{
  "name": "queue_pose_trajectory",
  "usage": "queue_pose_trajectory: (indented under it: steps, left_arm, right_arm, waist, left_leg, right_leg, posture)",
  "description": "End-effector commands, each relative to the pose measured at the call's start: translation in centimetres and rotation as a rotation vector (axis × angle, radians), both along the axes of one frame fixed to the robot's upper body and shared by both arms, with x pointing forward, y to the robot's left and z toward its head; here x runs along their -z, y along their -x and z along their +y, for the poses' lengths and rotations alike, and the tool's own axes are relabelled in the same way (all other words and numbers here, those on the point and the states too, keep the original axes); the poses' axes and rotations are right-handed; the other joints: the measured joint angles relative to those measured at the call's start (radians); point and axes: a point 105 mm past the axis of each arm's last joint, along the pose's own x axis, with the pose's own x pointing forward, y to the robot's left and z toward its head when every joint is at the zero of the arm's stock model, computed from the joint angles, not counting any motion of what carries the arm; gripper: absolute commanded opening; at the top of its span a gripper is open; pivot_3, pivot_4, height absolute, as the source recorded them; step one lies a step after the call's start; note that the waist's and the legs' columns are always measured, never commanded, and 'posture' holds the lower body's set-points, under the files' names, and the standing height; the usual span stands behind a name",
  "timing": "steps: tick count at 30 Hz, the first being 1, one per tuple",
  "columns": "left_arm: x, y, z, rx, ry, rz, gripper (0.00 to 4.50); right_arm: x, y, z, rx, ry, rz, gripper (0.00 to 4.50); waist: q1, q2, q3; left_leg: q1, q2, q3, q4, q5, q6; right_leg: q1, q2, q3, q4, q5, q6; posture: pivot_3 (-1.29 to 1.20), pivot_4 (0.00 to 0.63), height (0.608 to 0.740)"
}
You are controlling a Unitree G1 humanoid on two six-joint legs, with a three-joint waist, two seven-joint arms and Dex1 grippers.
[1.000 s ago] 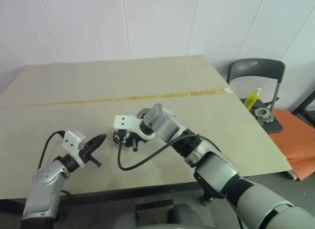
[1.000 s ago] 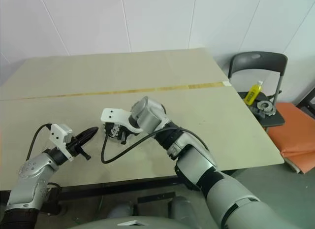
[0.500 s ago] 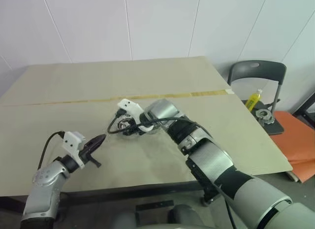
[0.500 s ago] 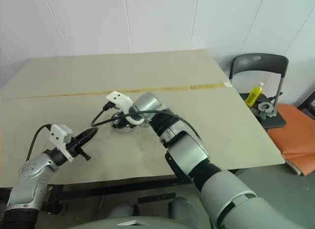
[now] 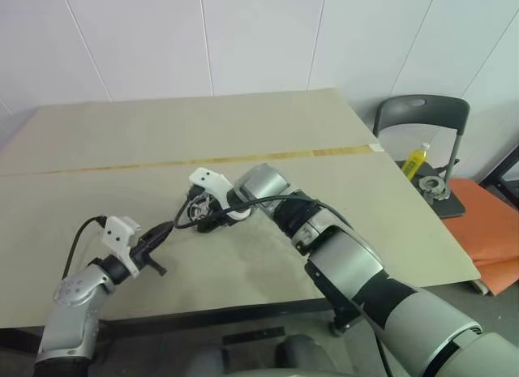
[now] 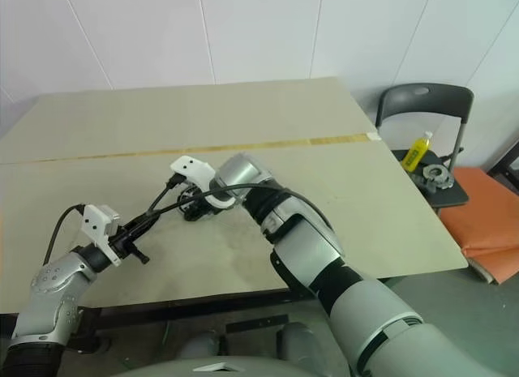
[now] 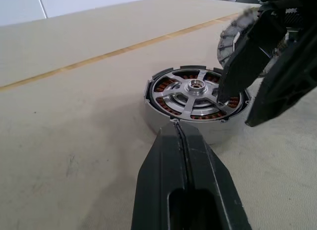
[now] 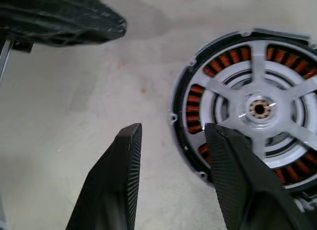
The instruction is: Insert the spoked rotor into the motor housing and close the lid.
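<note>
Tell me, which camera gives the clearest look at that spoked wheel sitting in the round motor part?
The left wrist view: the whole spoked rotor lies seated inside the motor housing, hub and spokes plain. The right wrist view shows it closer, partly cut off behind one finger of the right gripper. In the head views it is tiny.

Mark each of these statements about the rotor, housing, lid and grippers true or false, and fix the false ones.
1. The rotor sits inside the housing. True.
2. The lid covers the housing. False: the housing is uncovered, spokes and copper windings showing; the lid is beside it, behind the right gripper.
3. The left gripper is shut and empty. True.
4. The right gripper is clamped on the rotor. False: its fingers are apart, one over the table, one over the housing's edge, gripping nothing.
5. The housing rests on the chair. False: it is on the table.
</note>
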Motion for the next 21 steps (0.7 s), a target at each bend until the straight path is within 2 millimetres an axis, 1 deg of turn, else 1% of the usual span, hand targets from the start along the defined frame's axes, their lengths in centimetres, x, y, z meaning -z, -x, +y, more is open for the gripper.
queue_pose_trajectory:
  steps: [1,3,5,6,7,9,11,14,15,18,21]
  left_arm:
    - [-1.2,-0.4,0.2,0.005,-0.012,-0.051,0.0]
    - [-1.3,-0.5,0.2,0.006,-0.01,-0.053,0.0]
    - [-1.3,-0.6,0.2,0.007,-0.008,-0.054,0.0]
    - [-1.4,-0.6,0.2,0.008,-0.007,-0.055,0.0]
    - [-1.4,-0.6,0.1,0.009,-0.006,-0.056,0.0]
    - [-1.6,-0.7,0.0,0.015,-0.002,-0.058,0.0]
    - [-1.7,-0.7,-0.1,0.026,-0.002,-0.061,0.0]
    - [-2.0,-0.6,-0.2,0.039,-0.003,-0.073,0.0]
    - [-2.0,-0.7,-0.2,0.041,-0.003,-0.076,0.0]
    - [-2.1,-0.7,-0.3,0.046,-0.008,-0.084,0.0]
    - [-2.1,-0.8,-0.4,0.049,-0.005,-0.084,0.0]
  right_arm:
    - [-3.1,0.4,2.2,-0.105,-0.117,-0.096,1.96]
    - [-4.6,0.4,2.7,-0.115,-0.209,-0.093,1.96]
    - [-6.4,0.7,3.3,-0.143,-0.336,-0.058,1.96]
    - [-7.2,0.5,3.4,-0.139,-0.382,-0.058,1.96]
    - [-7.8,0.2,3.4,-0.134,-0.412,-0.072,1.96]
    - [-8.2,-0.8,3.1,-0.144,-0.406,-0.184,1.96]
    - [-8.3,-2.0,2.5,-0.194,-0.352,-0.368,1.96]
    - [-7.8,-3.6,1.3,-0.268,-0.225,-0.61,1.96]
    - [-7.7,-4.0,0.9,-0.288,-0.191,-0.664,1.96]
    - [-7.0,-6.0,-1.0,-0.353,-0.003,-0.88,1.96]
    - [-6.8,-7.6,-2.6,-0.399,0.15,-1.029,1.96]
  waist:
    - [0.0,0.0,0.0]
    - [0.0,0.0,0.0]
    - [0.002,0.0,0.0]
    - [0.002,0.0,0.0]
    - [0.001,0.0,0.0]
    - [0.0,0.0,0.0]
    - [0.0,0.0,0.0]
    - [0.002,0.0,0.0]
    - [0.002,0.0,0.0]
    - [0.001,0.0,0.0]
    - [0.0,0.0,0.0]
  left_leg:
    - [0.0,0.0,0.0,0.0,0.0,0.0]
    - [0.0,0.0,0.0,0.0,0.0,0.0]
    - [-0.001,0.0,0.0,0.0,0.0,0.0]
    - [0.0,0.0,0.0,0.0,0.0,0.0]
    - [-0.001,0.0,0.0,0.0,0.0,0.0]
    - [0.0,0.0,0.0,0.0,0.0,0.0]
    - [0.0,0.0,0.0,0.0,0.0,0.0]
    - [0.0,0.0,0.0,0.0,0.0,0.0]
    - [0.0,0.0,0.001,0.0,0.0,0.0]
    - [0.0,-0.001,0.001,0.0,0.0,0.0]
    - [0.0,0.0,0.001,0.0,0.0,0.0]
  right_leg:
    - [0.0,0.0,0.0,0.0,0.0,0.0]
    - [0.0,0.0,0.0,0.0,0.0,0.0]
    - [0.0,0.0,0.0,0.0,0.0,0.0]
    - [0.0,0.0,0.0,0.0,0.0,0.0]
    - [0.0,0.0,0.0,0.0,0.0,0.0]
    - [0.0,0.0,0.0,0.0,0.0,0.0]
    - [0.0,0.0,0.0,0.0,0.0,0.0]
    - [0.0,0.0,0.0,0.0,0.0,0.0]
    - [0.0,0.0,0.0,-0.001,0.0,0.0]
    - [0.0,-0.001,0.001,-0.001,0.0,0.0]
    - [0.0,-0.001,0.001,-0.001,0.0,0.0]
  posture:
    - [0.0,0.0,0.74]
    - [0.0,0.0,0.74]
    - [0.0,0.0,0.74]
    - [0.0,0.0,0.74]
    - [0.0,0.0,0.74]
    - [0.0,0.0,0.74]
    - [0.0,0.0,0.74]
    - [0.0,0.0,0.74]
    - [0.0,0.0,0.74]
    - [0.0,0.0,0.74]
    - [0.0,0.0,0.74]
